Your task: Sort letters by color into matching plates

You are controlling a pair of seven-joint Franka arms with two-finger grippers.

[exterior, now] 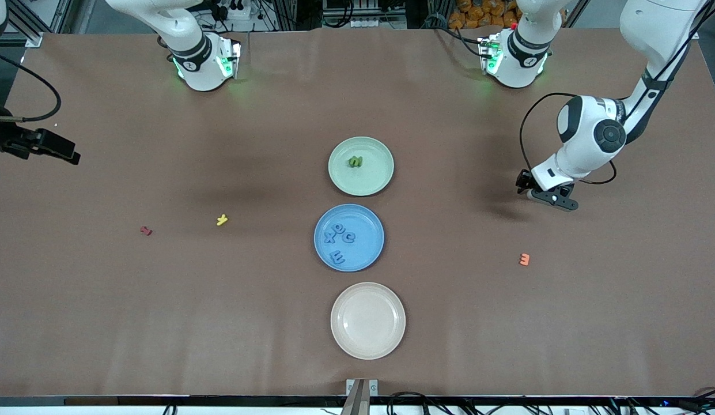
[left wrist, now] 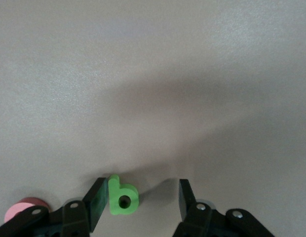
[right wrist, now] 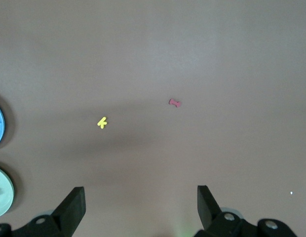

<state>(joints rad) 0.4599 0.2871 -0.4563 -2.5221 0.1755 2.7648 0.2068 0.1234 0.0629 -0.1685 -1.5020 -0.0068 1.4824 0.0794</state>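
Green plate (exterior: 380, 176) holds one letter, blue plate (exterior: 371, 253) four; left end effector (left wrist: 138, 205) straddles a green letter (left wrist: 122, 196), ungripped; right end effector (right wrist: 140, 207) waits open.

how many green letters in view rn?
2. One small chunky green toy letter lies in the pale green round plate. Another, a green "b", sits on the table between the left hand's fingers, touching one. None seen elsewhere; the arm may hide more.

matt brown table (exterior: 161, 323), perhaps paper; glossy plates (exterior: 334, 173).
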